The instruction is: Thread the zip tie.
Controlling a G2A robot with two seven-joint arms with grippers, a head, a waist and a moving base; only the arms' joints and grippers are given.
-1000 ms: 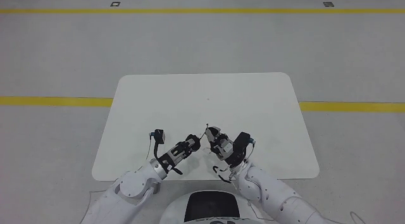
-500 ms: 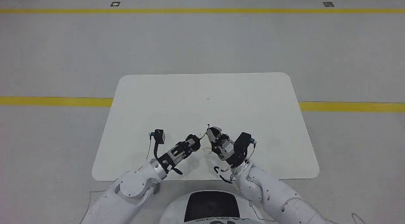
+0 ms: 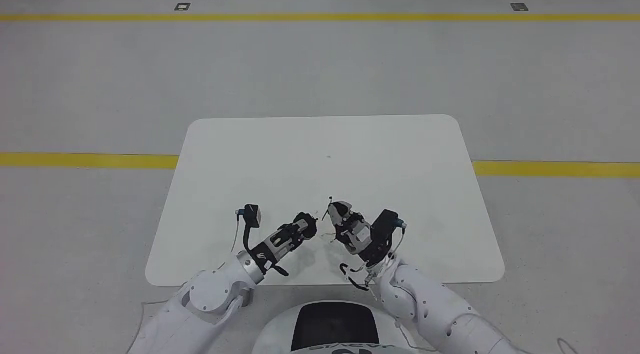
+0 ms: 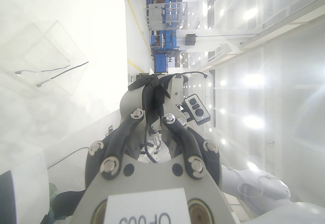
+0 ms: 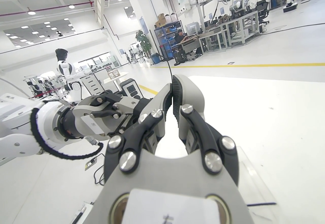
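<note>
Since a second ago the right arm (image 3: 420, 299) has slid a touch toward 4 o'clock, carrying its jaws and the zip tie (image 3: 329, 199) with it. The left arm (image 3: 215, 289) sits where it was.

Both arms come in over the 6 o'clock edge of the white worktop (image 3: 400, 154), one on each side of its middle. The left jaws and right jaws face each other with a small gap between their tips. The right jaws lie on the 3 o'clock side of the left ones.

In the right wrist view, the right jaws are clenched on the zip tie. It is a thin black strand nipped between the two pads, and its free length rises out past the tips with a slight curve. From above, that free end pokes out toward 12 o'clock, clear of the worktop surface and just beside the tips of the left jaws.

The left jaws are drawn together too, going by how their finger links stand in the left wrist view. I cannot tell what, if anything, is pinched between them, since a dark bunched shape covers the tips.

On the worktop lies a clear plastic tray (image 4: 45, 57) with a few thin dark spare ties (image 4: 63, 70) loose in it.
</note>
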